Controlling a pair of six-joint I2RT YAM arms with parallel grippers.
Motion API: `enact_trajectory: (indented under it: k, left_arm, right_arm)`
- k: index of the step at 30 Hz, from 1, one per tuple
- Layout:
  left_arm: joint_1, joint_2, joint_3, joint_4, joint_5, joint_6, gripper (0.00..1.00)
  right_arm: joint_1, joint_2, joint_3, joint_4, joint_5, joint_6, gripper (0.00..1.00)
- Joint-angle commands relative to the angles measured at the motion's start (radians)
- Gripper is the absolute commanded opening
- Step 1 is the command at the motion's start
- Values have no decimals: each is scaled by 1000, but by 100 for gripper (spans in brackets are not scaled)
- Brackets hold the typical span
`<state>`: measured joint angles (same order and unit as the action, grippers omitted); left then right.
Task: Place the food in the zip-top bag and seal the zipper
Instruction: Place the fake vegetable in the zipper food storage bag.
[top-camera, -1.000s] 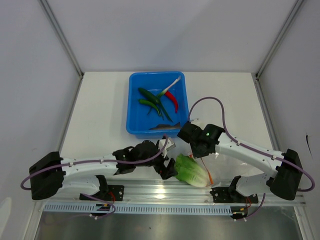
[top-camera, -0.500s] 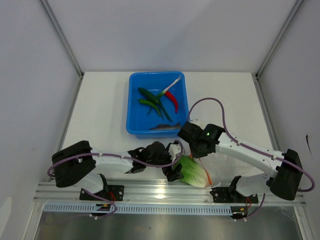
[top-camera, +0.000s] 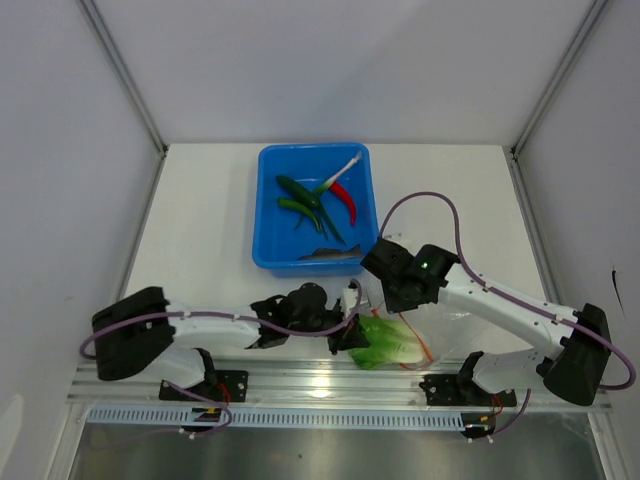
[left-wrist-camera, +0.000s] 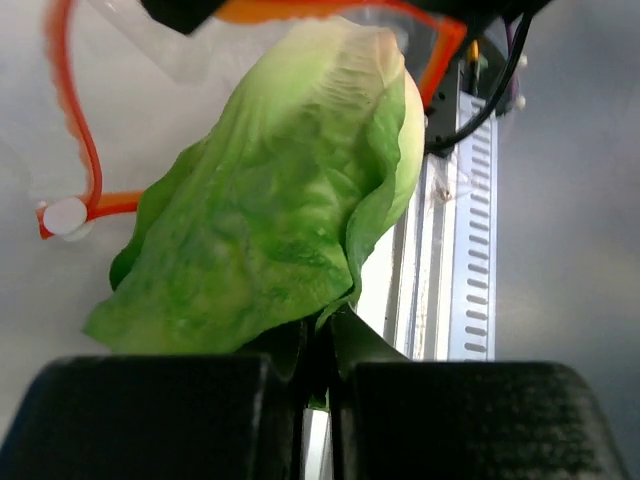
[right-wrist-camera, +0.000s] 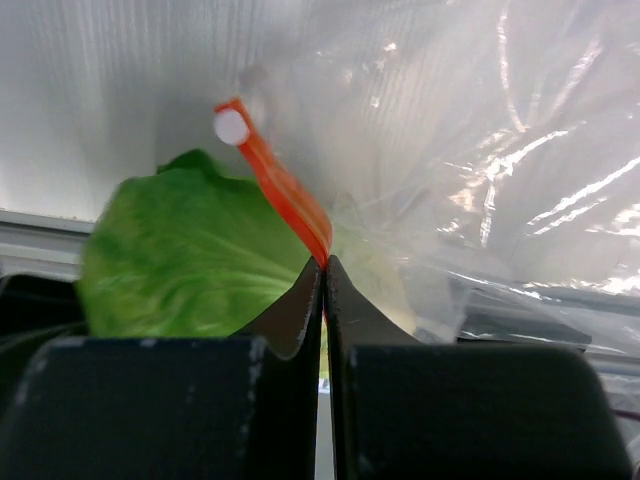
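Note:
The pale green cabbage (top-camera: 390, 342) lies at the table's near edge, its head pushed into the mouth of the clear zip-top bag (top-camera: 462, 318). My left gripper (top-camera: 350, 330) is shut on a leaf at the cabbage's left end (left-wrist-camera: 290, 200); in the left wrist view the gripper (left-wrist-camera: 325, 322) pinches the leaf's edge. My right gripper (top-camera: 397, 306) is shut on the orange-red zipper (right-wrist-camera: 285, 190), its tips (right-wrist-camera: 323, 265) holding the strip above the cabbage (right-wrist-camera: 190, 250). The zipper (left-wrist-camera: 85, 150) loops round the cabbage. More food, the green pods (top-camera: 298, 200), a red chili (top-camera: 346, 203) and a whitish stalk (top-camera: 346, 167), lies in the bin.
A blue plastic bin (top-camera: 266, 200) stands at the table's middle back and holds the other vegetables. An aluminium rail (top-camera: 300, 378) runs along the near edge, just under the cabbage. White walls close in the left, right and back sides.
My left arm reached right to the cabbage and its open jaws closed on a leaf. The cabbage slid slightly right into the bag. The right gripper stayed almost in place, still shut on the zipper.

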<state>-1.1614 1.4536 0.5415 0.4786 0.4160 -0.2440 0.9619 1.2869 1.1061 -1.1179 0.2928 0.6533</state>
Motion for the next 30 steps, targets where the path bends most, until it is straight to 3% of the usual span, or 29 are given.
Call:
enact_trajectory:
  k: [1,5,8,11,16,21,27,30]
  left_arm:
    - [-6,-197,9,-87,-159,-1,1]
    - [-21,-486,24,-262,-410,-24,1]
    - [-41,-558,90,-403,-538,-14,0]
    - [-63,-533,184,-566,-617,2,0]
    - [-69,-420,363,-819,-573,-27,1]
    - [-84,-430,348,-811,-602,-87,1]
    - [-87,-430,301,-871,-712,-145,1]
    - [-87,-401,324,-885,-747,-172,1]
  right_arm:
    - [-32,-34,77,-26,-1,20,0]
    - [-58,-29,138,-52,-21,38,0]
    - [-103,-38,172,-43,-85,54,0]
    - [-147,-61,216,-22,-164,65,0]
    - [-111,-100,274,52,-130,72,0]
    - [-112,-115,271,66,-31,112,0]
    - [-159,-172,288,130,-47,146,0]
    - [-181,-176,282,177,-125,147,0]
